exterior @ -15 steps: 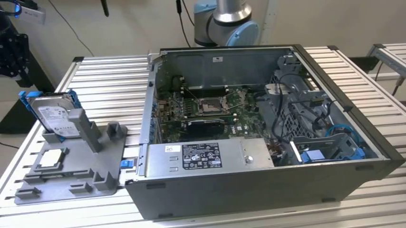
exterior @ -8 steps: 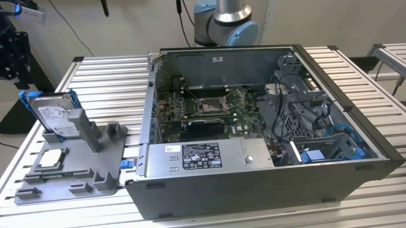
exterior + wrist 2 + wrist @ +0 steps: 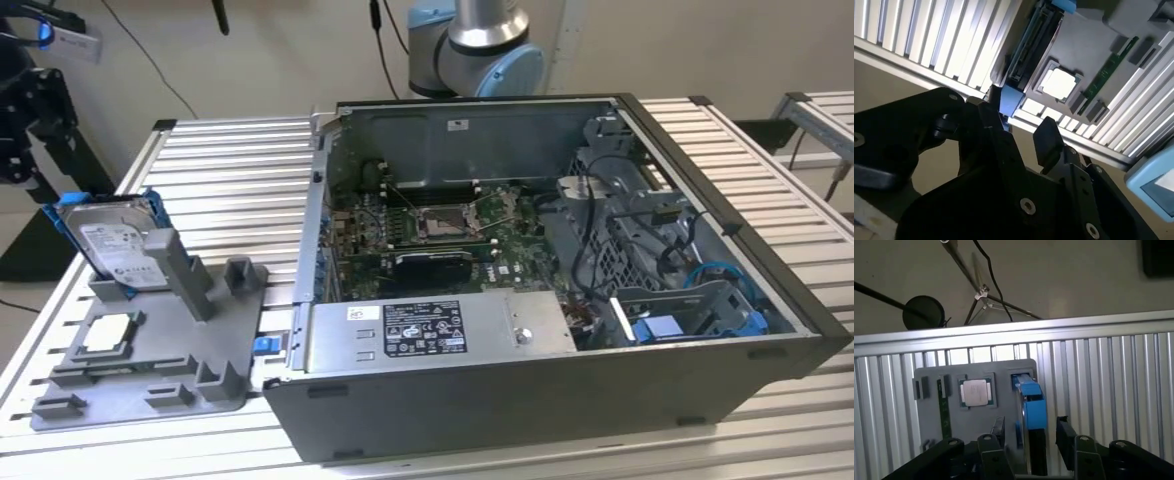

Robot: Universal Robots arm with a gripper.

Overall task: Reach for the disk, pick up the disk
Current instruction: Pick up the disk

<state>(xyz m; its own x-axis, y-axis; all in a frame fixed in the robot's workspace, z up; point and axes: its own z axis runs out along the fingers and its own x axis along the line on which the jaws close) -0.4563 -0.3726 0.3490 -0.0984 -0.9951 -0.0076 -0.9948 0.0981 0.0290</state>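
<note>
tool (image 3: 1030,426) with fingers apart, clamped on nothing. straight ahead of the gap between them, the disk (image 3: 1033,407), on edge in a slot of the grey holder (image 3: 1004,371), blue frame toward the tool; touching the fingers or not, cannot tell. close to one side of the disk, a square silver chip (image 3: 976,391) in its own recess, then a thin green memory strip (image 3: 944,410) just past it. under all of it, the ribbed tabletop (image 3: 1104,380); beyond its far edge, down on the floor, a round black base (image 3: 924,312), tripod legs (image 3: 976,302) and a dark cable (image 3: 991,275). in the exterior view, a grey post (image 3: 171,260) of the holder in front of the disk, covering part of it, and an open computer case (image 3: 534,400) well apart from the disk, toward the exterior view's right. lower edge of the disk sunk in the slot, out of sight; near end cut off behind the tool's own black body in the first wrist view.
</note>
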